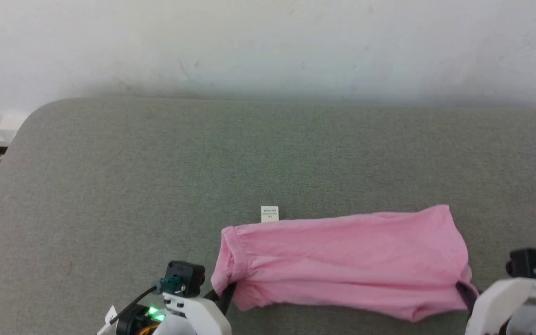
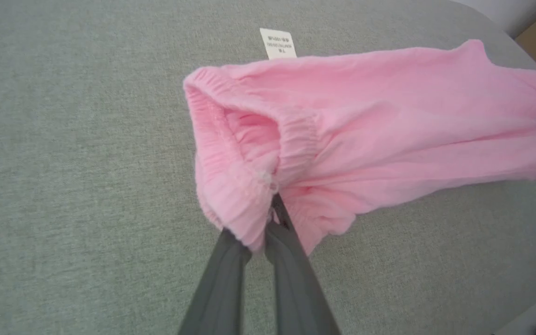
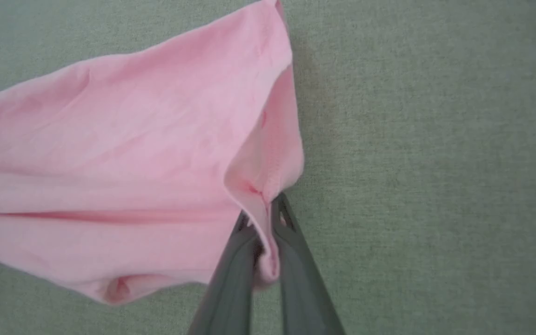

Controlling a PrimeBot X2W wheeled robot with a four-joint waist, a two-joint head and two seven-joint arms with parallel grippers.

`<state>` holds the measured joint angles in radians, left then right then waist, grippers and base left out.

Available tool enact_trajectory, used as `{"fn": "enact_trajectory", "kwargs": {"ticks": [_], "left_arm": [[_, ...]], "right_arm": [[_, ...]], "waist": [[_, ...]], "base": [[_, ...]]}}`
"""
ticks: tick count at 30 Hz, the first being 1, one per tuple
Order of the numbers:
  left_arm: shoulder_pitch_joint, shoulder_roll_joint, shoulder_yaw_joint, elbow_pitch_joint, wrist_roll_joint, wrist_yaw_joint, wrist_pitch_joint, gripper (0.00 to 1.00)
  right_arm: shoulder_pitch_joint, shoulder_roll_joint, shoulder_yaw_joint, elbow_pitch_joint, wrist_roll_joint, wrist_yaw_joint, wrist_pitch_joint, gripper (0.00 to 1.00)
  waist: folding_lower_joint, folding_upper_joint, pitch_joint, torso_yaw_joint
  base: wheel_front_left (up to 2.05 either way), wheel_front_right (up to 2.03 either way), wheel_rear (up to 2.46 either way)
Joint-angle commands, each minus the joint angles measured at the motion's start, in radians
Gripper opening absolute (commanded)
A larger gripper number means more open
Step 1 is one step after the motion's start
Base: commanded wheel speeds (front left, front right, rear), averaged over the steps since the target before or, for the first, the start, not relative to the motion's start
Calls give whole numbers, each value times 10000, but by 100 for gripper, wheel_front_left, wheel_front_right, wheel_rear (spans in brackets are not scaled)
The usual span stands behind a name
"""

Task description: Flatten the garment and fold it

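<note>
**Garment pinched at both ends, drawn out along the tabletop**

The garment point(image 1: 342, 260) lies lengthwise between the two grippers, caught at each end. The left gripper point(image 2: 268, 223) is clamped on the waistband point(image 2: 296, 139), its dark fingers closed with pink cloth bunched between and over them. The right gripper point(image 3: 263, 214) is clamped the same way on the hem point(image 3: 272, 139) at the opposite end, with a fold of thin cloth squeezed between its fingers. Holding both ends at once looks meant to pull the cloth straight — a limp piece like this will not lie flat without tension along it. The near edge, which both grippers hold, seems raised a little off the tabletop point(image 1: 156, 186), while the edge beyond the fingertips rests on it. My reading is that flattening is in hand and no fold has been made.

The cloth is light pink, thin and soft, sagging in long shallow creases that run from one gripper toward the other. Just ahead of the left gripper the waistband is gathered into close ribs and gapes open like a mouth (the inner face is the same pink). A small white label point(image 1: 269, 214) with tiny print sticks out past the far edge, ahead and to the right of the left gripper, flat on the tabletop. That surface is grey-green, woven and matte, with a rounded corner — probably rough enough to drag on the cloth.
</note>
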<state>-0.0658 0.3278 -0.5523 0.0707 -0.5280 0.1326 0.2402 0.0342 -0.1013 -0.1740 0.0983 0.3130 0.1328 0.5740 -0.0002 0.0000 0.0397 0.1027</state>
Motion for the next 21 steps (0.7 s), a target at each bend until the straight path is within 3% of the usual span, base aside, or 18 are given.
{"fn": "enact_trajectory", "kwargs": {"ticks": [1, 6, 15, 16, 17, 18, 21], "left_arm": [[148, 154, 52, -7, -113, -13, 113, 0], [330, 267, -61, 299, -409, -110, 670, 0], [153, 226, -296, 1106, -457, -164, 1076, 0], [136, 196, -299, 1156, -476, -170, 1057, 0], [118, 175, -298, 1192, -472, -161, 1016, 33], [95, 171, -298, 1216, -431, -136, 949, 100], [72, 155, -199, 1181, -410, -49, 698, 100]], "right_arm": [[318, 108, -152, -339, -80, -21, 101, 0], [1284, 437, -318, -979, -351, -21, 364, 0], [1205, 506, -149, -259, -625, -21, 48, 0], [1161, 507, -143, -175, -655, -21, -21, 49], [1121, 508, -131, -114, -703, -21, -92, 100], [1075, 508, -120, -86, -738, -21, -197, 100], [958, 509, -80, -166, -828, -21, -513, 100]], "waist": [[2, 0, 25, -54], [2, 0, 108, -162], [2, 0, 193, -262], [2, 0, 181, -256], [2, 0, 162, -247], [2, 0, 134, -235], [2, 0, 13, -199]], "base": [[0, 0, 0], [0, 0, 0], [0, 0, 0], [0, 0, 0], [0, 0, 0], [0, 0, 0], [0, 0, 0]]}}
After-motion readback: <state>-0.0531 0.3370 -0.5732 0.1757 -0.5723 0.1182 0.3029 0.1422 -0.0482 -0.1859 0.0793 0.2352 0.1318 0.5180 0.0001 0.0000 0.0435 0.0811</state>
